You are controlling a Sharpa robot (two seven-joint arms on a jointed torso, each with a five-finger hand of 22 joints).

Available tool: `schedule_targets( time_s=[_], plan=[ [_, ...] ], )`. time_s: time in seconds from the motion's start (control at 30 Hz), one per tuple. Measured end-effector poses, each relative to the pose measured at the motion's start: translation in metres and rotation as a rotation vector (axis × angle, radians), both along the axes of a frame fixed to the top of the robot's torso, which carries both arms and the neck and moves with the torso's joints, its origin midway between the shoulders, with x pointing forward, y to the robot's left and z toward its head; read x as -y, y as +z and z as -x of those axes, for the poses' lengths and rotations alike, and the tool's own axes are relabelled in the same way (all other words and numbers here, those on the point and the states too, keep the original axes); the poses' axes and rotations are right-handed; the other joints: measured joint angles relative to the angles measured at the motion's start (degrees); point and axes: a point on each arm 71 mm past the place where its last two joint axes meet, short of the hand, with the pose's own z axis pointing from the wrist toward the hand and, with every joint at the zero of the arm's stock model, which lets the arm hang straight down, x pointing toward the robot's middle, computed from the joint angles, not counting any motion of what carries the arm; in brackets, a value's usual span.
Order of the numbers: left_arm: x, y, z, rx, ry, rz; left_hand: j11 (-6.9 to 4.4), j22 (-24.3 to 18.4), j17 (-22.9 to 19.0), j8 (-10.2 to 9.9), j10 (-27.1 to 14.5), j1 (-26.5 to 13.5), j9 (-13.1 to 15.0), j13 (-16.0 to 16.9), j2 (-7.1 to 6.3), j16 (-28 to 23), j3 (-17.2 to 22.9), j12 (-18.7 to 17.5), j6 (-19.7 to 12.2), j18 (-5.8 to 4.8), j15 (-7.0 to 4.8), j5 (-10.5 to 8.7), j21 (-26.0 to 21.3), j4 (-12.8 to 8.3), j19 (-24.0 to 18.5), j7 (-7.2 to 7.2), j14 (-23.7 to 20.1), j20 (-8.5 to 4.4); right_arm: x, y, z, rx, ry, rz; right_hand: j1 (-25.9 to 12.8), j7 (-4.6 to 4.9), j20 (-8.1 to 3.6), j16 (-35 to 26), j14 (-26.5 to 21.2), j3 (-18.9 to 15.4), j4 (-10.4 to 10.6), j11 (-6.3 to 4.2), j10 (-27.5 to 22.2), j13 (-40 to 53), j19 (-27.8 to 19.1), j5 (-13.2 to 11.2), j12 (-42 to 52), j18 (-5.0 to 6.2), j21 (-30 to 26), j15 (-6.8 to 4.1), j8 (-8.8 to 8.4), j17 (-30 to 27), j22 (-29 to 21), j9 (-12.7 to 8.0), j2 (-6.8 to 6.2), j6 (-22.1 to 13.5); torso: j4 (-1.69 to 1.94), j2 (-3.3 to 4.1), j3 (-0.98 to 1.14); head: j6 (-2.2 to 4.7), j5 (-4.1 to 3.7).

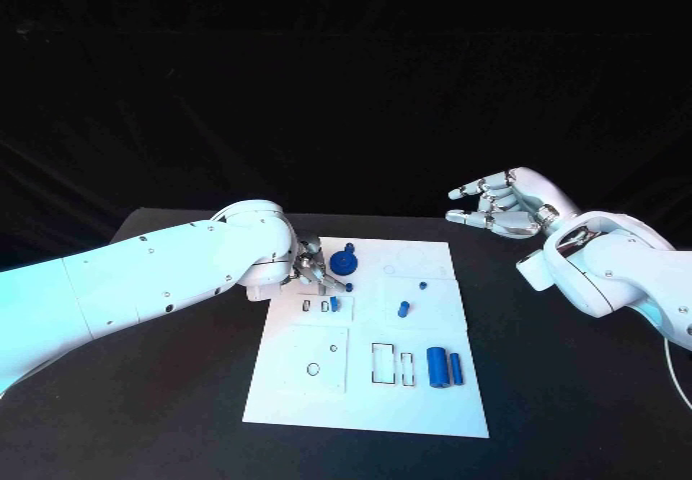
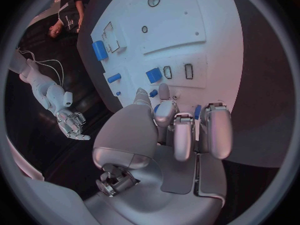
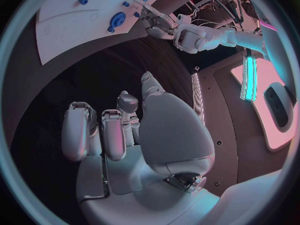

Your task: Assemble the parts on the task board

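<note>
Merely unmarked task board (image 1: 433, 400), blue parts (image 1: 446, 368)

— Can we read any words or numbers here?

— No, we can't find any. The task board (image 1: 433, 400) has only thin black outlines drawn on it (little boxes and rings, not letters).

— And the blue parts (image 1: 444, 368)?

— We see no writing on them either.
</note>
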Motion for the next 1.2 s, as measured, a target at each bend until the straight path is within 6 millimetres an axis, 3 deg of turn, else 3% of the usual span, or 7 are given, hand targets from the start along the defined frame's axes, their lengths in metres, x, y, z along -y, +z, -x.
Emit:
schedule_targets(
  time_s=[1.2],
  plan=[
    [0.016,-0.009,0.001,-0.055,-0.057,-0.06,0.01,-0.02,-0.02,0.51,0.0,0.45,1.45,0.19,0.45,0.0,-0.03,0.0,-0.6,0.01,0.03,0.0,0.2,-0.06,-0.01,-0.18,-0.02,0.0,-0.004,-0.002,-0.002,-0.015,0.003,-0.001,0.0,0.0,0.02,-0.34,0.0,-0.15,-0.16,-0.19,-0.19,-0.04,-0.39,0.23,0.0,0.0,-0.15,0.0,0.0,-0.02,-0.22,-0.01,0.0,0.0,0.06,0.19,0.01,-0.88,-0.09]
  ],
)
